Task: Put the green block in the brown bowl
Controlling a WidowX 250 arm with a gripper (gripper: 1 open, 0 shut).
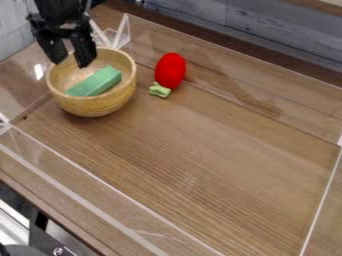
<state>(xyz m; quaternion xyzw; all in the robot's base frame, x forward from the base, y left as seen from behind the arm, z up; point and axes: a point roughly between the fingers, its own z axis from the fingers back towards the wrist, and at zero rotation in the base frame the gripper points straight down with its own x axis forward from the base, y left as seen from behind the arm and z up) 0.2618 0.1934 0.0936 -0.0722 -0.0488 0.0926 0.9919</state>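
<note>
Tool (68,48) spread wide over the brown bowl (86,102), nothing gripped, and there's your green block (94,82) lying inside! Contact with the rim you can't rule out, so watch it: swing away low and a finger could catch that wall, tipping the bowl toward the red object (170,70).

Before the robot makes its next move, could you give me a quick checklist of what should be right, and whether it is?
- Green block inside the brown bowl: ok, it lies within the rim.
- Gripper open and off the block: ok, the jaws stand apart above and behind it.
- Bowl standing upright on the table: ok.
- Red object out of the bowl: ok, it sits to the right of it.
- Small pale green piece out of the bowl: ok, it lies near the red object.
- Gripper clear of the bowl's far rim: cannot tell from this angle.
</note>
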